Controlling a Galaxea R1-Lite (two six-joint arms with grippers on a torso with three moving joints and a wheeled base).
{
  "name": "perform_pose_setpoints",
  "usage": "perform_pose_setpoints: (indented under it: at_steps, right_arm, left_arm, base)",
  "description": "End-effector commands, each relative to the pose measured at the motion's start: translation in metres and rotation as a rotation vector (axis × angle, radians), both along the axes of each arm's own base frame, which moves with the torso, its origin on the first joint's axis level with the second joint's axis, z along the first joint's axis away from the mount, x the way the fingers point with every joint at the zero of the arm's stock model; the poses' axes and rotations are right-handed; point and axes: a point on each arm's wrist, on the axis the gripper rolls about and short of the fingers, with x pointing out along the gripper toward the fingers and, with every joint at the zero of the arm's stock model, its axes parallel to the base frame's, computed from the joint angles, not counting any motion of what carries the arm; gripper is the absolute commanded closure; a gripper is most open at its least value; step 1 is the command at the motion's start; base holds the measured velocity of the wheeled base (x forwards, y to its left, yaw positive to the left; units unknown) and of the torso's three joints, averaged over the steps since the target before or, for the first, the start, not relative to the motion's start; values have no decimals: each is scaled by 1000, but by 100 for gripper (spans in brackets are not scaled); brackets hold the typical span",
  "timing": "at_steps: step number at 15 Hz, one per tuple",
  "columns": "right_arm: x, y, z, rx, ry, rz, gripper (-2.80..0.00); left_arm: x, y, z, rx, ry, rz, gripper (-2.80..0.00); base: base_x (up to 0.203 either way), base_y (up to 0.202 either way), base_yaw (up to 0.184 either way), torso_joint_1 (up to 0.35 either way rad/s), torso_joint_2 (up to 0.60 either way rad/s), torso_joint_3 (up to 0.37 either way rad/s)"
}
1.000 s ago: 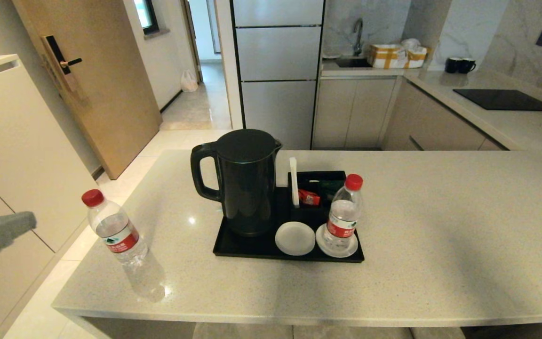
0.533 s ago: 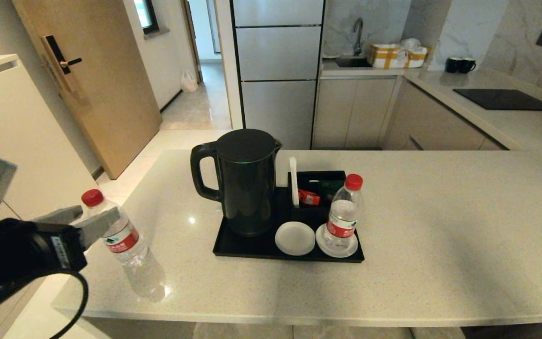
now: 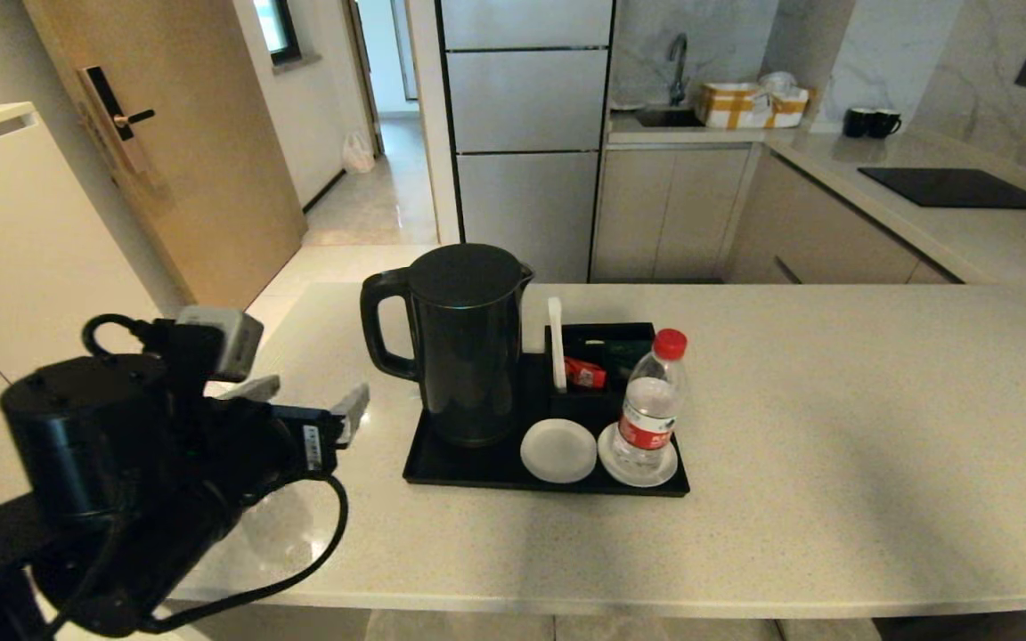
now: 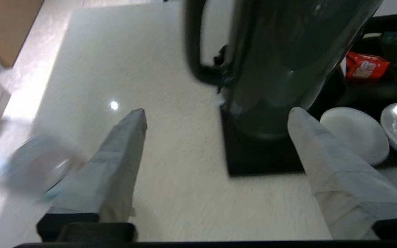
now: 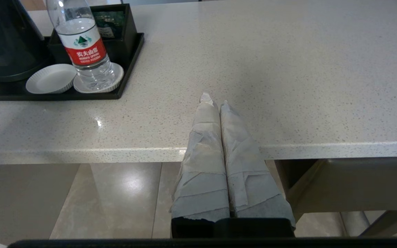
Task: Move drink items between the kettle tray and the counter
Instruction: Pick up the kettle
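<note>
The black kettle (image 3: 464,347) stands on the left of the black tray (image 3: 549,486). One red-capped water bottle (image 3: 651,401) stands on the right white coaster (image 3: 669,470) beside the sachet box (image 3: 602,343). My left gripper (image 3: 308,396) hovers open over the counter (image 3: 834,427), just left of the kettle, holding nothing. A second bottle (image 4: 29,165) shows blurred beside the left gripper (image 4: 217,111); in the head view the arm hides it. The right gripper (image 5: 215,98) is shut and empty at the counter's front edge, parked.
A bare white coaster (image 3: 557,450) lies on the tray in front of the kettle. Far right at the back are a black cooktop (image 3: 958,189), two black mugs (image 3: 869,123) and a cardboard box (image 3: 749,105). The counter's left edge drops to the floor.
My left arm has swung in from the left and over the counter, passing the counter bottle and now hiding it. Its open fingers now point at the kettle. Nothing on the tray moved.
</note>
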Motion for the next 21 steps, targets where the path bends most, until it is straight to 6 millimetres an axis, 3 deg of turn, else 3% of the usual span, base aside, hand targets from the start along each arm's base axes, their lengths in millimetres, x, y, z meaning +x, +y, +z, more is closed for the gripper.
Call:
perform_pose_setpoints:
  at_steps: [1,6,15,21]
  right_arm:
    - [0,0,0,0,-2,0,0]
    - [0,0,0,0,-2,0,0]
    - [0,0,0,0,-1,0,0]
    - [0,0,0,0,0,0,0]
  left_arm:
    - [23,-19,-27,28,27,-10,-280]
    - [49,-32,-50,61,2,66,-280]
    - [69,-21,-52,90,-52,155,-280]
    - [99,-22,-48,117,-98,192,-280]
  base:
    - [0,0,0,0,0,0]
    - [0,0,0,0,0,0]
    - [0,0,0,0,0,0]
    - [0,0,0,0,0,0]
